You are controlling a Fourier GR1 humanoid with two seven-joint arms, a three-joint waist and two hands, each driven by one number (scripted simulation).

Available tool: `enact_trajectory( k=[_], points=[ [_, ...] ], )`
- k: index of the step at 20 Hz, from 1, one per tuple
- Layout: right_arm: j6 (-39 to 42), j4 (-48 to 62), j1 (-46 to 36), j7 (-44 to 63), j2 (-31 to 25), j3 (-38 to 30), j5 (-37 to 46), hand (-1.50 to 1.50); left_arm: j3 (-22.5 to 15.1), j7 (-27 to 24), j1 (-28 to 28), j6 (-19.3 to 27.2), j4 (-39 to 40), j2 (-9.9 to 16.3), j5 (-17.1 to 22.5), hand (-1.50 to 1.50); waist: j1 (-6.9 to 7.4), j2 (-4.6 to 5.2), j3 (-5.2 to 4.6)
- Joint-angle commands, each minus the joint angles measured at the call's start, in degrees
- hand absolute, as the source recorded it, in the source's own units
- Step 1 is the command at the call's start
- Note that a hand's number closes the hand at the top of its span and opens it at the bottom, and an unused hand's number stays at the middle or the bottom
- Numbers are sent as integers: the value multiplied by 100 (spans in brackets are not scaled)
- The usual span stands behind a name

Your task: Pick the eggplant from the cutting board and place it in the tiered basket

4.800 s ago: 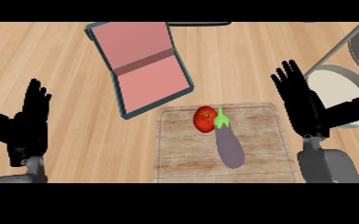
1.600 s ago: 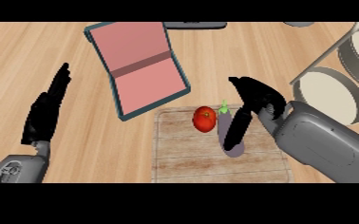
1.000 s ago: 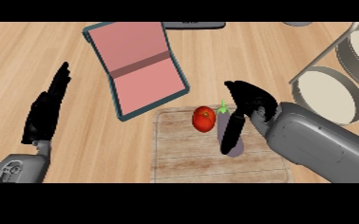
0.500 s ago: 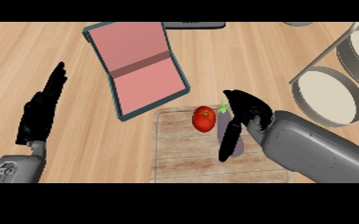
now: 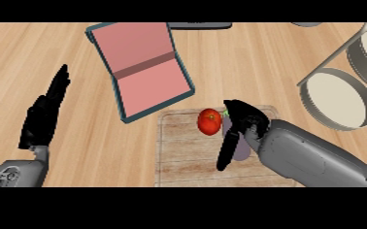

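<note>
The light wooden counter top point(image 5: 86, 77) carries all items in the head view. At its right edge stands the tiered basket with grey rims and cream-coloured round trays point(image 5: 331, 97); no eggplant is in it. An open pink folder with a dark teal border point(image 5: 143, 68) lies at upper centre, its lower corner close to but clear of the top left corner of the board. The pale wooden rectangular cutting board point(image 5: 183, 160) lies at lower centre.

The right hand point(image 5: 240, 126) is over the board, wrist high, with the thumb pointing down along the left flank of the purple eggplant with green stem cap point(image 5: 242, 150). The fingers lie over the stem end. The fingers appear to be curling about the eggplant, but whether contact is complete cannot be confirmed, since the hand hides most of it. The left hand point(image 5: 44, 111) rests at the left edge, fingers straight and pressed together, holding nothing.

The eggplant lies on the board, just beside a red round tomato point(image 5: 210, 121) to its upper left.

Status: the approach is complete and the grasp is in hand. Remaining: secure the hold, lift clear of the tomato, carry right to the basket, and release into a tier.
</note>
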Motion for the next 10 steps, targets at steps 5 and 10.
enact_trajectory(
  k=[5,10],
  points=[
    [164,192,143,1288,529,-67,-425,150,29,-116,-4,-40,144,-126,-7,0,14,14,-1],
    [761,454,-124,542,554,367,91,150,67,160,-133,-134,-68,-35,-43,0,86,23,5]
  ],
)
